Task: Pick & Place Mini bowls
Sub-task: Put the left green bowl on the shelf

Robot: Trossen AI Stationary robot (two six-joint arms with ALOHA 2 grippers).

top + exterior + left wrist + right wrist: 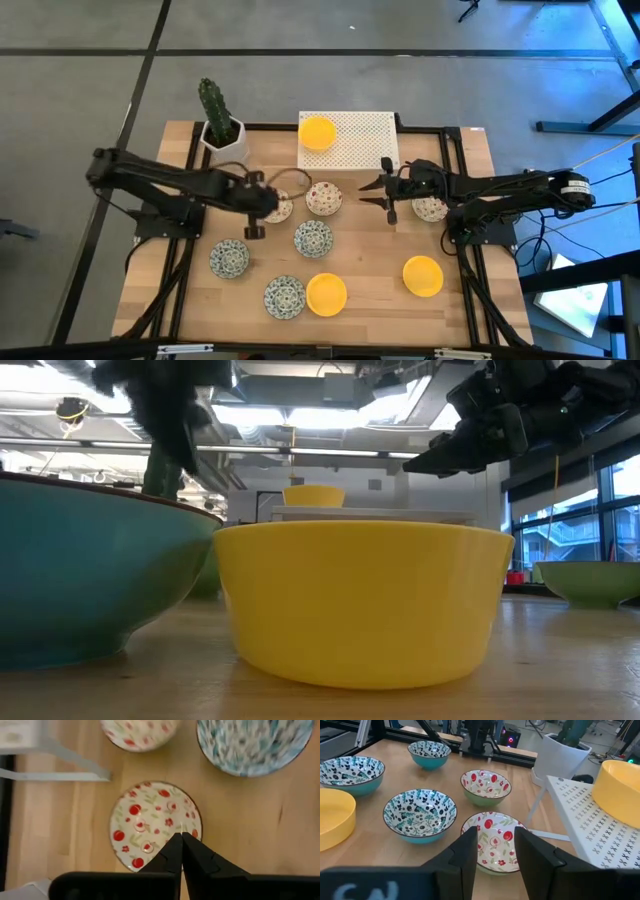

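My left gripper [265,205] is shut and hovers over a cream bowl with red flowers [150,820], its tips [181,836] above the bowl's inside near the rim. My right gripper [378,197] is open and hangs above the table [470,445]. Its wrist view shows its fingers [495,832] framing a second red-flowered bowl [492,845], apart from it. Three blue-green patterned bowls [313,238] [229,259] [285,297] and two yellow bowls [327,294] [423,276] stand on the table. A third yellow bowl [318,132] stands on the white perforated rack [365,140].
A white pot with a cactus [220,125] stands at the far left, beside the rack. Another pale patterned bowl [430,208] lies under my right arm. A black frame [455,150] runs along the table's edges. Bare wood [370,270] lies between the two yellow bowls near the front.
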